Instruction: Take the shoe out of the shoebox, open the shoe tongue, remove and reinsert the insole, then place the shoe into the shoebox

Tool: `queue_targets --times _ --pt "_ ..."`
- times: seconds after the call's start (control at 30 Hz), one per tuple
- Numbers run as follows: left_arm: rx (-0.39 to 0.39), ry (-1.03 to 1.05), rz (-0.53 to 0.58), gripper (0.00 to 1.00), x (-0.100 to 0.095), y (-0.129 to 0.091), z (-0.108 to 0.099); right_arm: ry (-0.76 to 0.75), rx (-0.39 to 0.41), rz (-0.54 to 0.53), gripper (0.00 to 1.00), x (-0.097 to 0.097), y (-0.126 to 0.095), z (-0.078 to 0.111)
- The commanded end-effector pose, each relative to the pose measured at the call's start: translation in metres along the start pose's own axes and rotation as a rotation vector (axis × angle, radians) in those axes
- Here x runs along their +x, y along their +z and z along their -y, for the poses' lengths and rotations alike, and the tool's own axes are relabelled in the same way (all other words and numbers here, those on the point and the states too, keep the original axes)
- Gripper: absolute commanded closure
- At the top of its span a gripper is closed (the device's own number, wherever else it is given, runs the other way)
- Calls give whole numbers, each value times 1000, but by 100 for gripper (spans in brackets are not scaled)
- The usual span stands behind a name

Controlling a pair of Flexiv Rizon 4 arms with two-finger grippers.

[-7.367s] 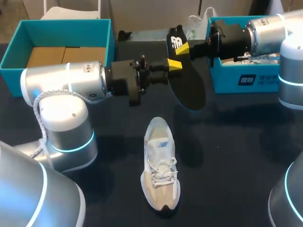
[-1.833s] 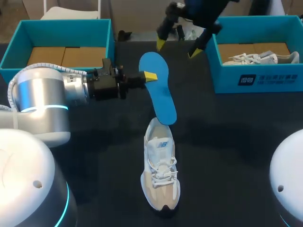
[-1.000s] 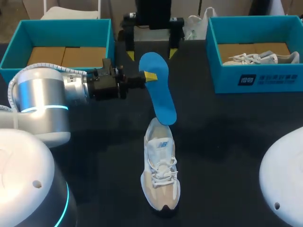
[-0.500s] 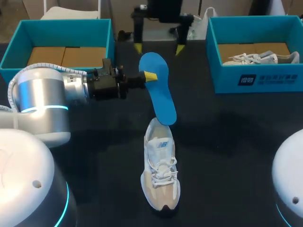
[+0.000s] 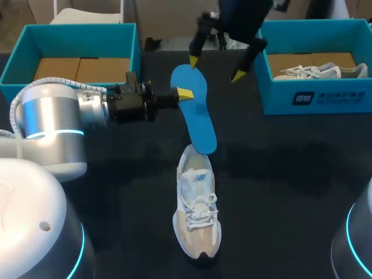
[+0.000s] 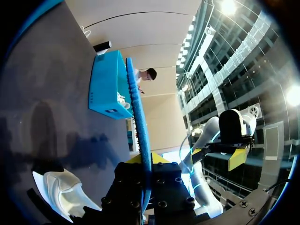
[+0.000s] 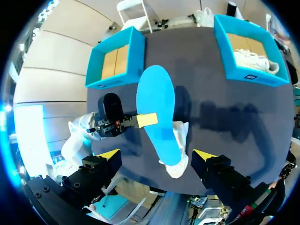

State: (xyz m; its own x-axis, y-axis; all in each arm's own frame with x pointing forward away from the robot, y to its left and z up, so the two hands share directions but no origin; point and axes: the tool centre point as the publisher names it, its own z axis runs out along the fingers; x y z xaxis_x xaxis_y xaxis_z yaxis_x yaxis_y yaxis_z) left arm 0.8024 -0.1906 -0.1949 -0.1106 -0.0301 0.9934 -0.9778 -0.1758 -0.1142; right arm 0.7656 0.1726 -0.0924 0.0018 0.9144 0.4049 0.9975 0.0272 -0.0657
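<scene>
Left jaws clamp blue foam insole (image 5: 196,116); long axis lines up with white mesh sneaker (image 5: 197,203), tip at its heel opening. Right jaws spread wide, nearer counter's (image 5: 290,174) far edge.

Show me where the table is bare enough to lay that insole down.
Widest bare table lies right of the shoe, in front of the right shoebox. A narrower strip sits between the shoe and the left arm. Crowded: behind the shoe, where the left gripper holds the insole under the open right gripper.
</scene>
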Motion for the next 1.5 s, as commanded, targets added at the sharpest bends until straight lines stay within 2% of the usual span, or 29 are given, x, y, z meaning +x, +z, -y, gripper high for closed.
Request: queue_targets --times 0.03,0.6,1.07,1.27,1.4,1.5 --pt "-2 0 2 100 0 -1 0 -2 15 -551 0 -8 11 -3" --pt "-2 0 2 100 0 -1 0 -1 -2 -717 0 -18 36 -12" --pt "-2 0 2 100 0 -1 0 2 -6 -746 0 -23 42 -19" --pt "-20 80 -5 100 5 -14 7 -7 -11 -752 0 -25 43 -23" --pt "-42 195 4 100 6 -24 12 -6 -12 -760 0 -28 44 -24" --pt "-26 300 -5 100 7 -31 19 -6 -12 -771 0 -28 44 -24"
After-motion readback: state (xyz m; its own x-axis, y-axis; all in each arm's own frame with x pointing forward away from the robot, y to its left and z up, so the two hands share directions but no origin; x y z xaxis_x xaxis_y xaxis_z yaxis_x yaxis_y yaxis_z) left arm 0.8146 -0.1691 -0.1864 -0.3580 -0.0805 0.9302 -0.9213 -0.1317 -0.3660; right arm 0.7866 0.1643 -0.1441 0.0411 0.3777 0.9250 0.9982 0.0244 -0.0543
